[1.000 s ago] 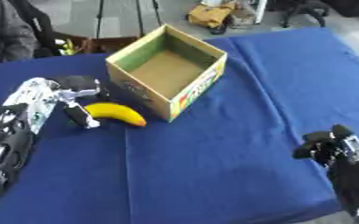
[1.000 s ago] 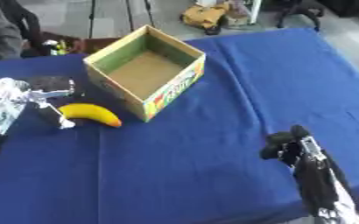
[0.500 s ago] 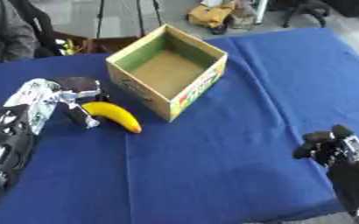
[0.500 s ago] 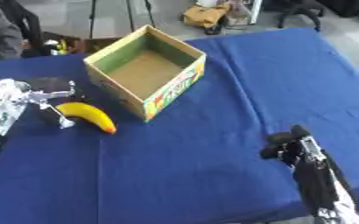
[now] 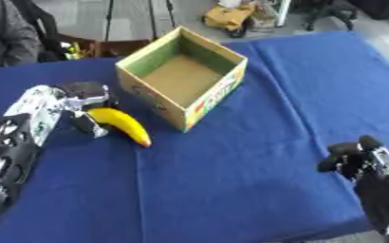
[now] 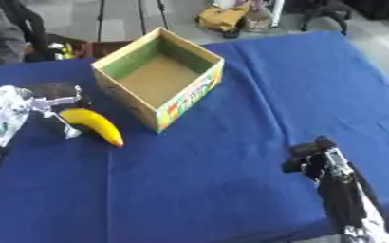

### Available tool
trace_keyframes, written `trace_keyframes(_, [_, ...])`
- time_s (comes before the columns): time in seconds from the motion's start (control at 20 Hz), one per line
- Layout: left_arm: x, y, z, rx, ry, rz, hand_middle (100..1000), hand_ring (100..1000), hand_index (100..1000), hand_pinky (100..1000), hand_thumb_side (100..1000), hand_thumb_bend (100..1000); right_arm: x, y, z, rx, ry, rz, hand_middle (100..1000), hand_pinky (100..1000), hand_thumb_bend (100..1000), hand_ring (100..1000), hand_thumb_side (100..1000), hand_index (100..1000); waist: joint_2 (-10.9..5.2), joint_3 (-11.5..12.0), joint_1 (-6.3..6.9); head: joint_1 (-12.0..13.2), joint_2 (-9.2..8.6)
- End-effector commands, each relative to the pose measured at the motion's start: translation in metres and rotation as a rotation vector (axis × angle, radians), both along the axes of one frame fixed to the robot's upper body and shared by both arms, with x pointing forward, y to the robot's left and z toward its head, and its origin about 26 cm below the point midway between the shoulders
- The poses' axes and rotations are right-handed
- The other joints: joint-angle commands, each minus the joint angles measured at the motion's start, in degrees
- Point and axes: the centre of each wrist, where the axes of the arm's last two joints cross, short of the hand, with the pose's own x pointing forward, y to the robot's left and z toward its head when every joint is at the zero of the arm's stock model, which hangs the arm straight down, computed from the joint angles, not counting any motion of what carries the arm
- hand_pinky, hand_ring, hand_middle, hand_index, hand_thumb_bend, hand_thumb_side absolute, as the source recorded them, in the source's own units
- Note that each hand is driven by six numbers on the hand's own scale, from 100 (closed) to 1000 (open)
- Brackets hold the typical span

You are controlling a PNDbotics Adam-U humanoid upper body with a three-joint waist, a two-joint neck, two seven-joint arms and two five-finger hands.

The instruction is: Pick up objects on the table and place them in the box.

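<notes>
- Blue-clothed surface carries an open cardboard box.
- Left hand: fingers pinching the banana at its end; light, soft, bruisable.
- Right hand: fingers curled, empty.

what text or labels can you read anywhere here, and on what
No text can be read in either view.
Box: its right outer wall carries colourful printing in red, green and yellow, too blurred to read.
Banana: no sticker or label shows.
Blue tablecloth: plain, no markings.
</notes>
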Motion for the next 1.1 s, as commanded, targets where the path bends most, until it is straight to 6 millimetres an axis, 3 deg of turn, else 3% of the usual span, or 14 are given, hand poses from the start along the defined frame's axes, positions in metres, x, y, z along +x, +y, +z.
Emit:
trace_keyframes(0.05, [0.001,0.009,0.029,-0.015,-0.059,0.009,551,570,633,603,146,224,0.000,-0.003,0.005,-0.014,-0.016,0.005,479,588,100,549,939,629,-1.01,-0.06,-0.16,-0.07,-0.21])
trace_keyframes(0.35, [0.001,0.013,0.047,-0.046,-0.067,0.008,546,566,623,598,155,209,0.000,-0.003,0.004,-0.015,-0.014,0.006,480,588,100,549,939,629,-1.20,-0.16,-0.22,-0.09,-0.23])
trace_keyframes(0.8, [0.001,0.015,0.061,-0.185,-0.041,0.011,539,559,606,567,210,100,0.000,-0.003,0.004,-0.014,-0.011,0.009,479,589,100,547,938,630,-1.42,-0.65,-0.35,-0.06,-0.42])
trace_keyframes(1.1, [0.000,0.015,0.072,-0.279,-0.035,0.016,535,555,596,555,230,100,-0.001,-0.003,0.004,-0.014,-0.010,0.012,479,589,100,546,938,630,-1.47,-1.04,-0.36,-0.03,-0.55])
